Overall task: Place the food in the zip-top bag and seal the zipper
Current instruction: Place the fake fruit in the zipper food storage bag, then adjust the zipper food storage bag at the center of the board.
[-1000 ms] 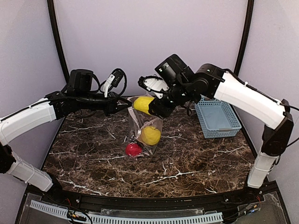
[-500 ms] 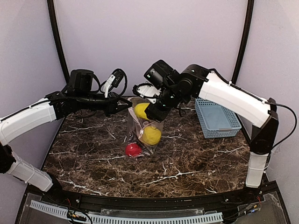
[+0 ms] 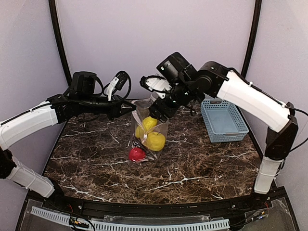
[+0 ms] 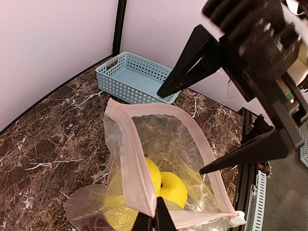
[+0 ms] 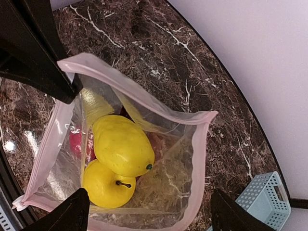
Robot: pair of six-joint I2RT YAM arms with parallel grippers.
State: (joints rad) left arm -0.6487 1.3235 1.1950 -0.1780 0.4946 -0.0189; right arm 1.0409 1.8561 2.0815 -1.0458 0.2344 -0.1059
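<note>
The clear zip-top bag (image 3: 148, 130) hangs with its mouth open. My left gripper (image 4: 150, 214) is shut on the pink zipper strip (image 4: 131, 163) and holds one rim up; in the top view it (image 3: 130, 109) is at the bag's left top corner. A yellow lemon (image 5: 122, 144) and a yellow apple-like fruit (image 5: 106, 185) lie inside the bag. My right gripper (image 5: 151, 219) is open and empty just above the mouth, also seen in the top view (image 3: 156, 110). A red apple (image 3: 137, 154) lies at the bag's lower end; I cannot tell if it is inside.
A light-blue slatted basket (image 3: 222, 120) stands at the back right of the dark marble table (image 3: 96, 159). My right arm reaches over the bag from the right. Black frame posts and pale walls close in the back.
My right gripper carried the yellow lemon over the bag mouth and let it go. The lemon now lies inside the bag and the gripper has lifted, open. The left arm has held still.
</note>
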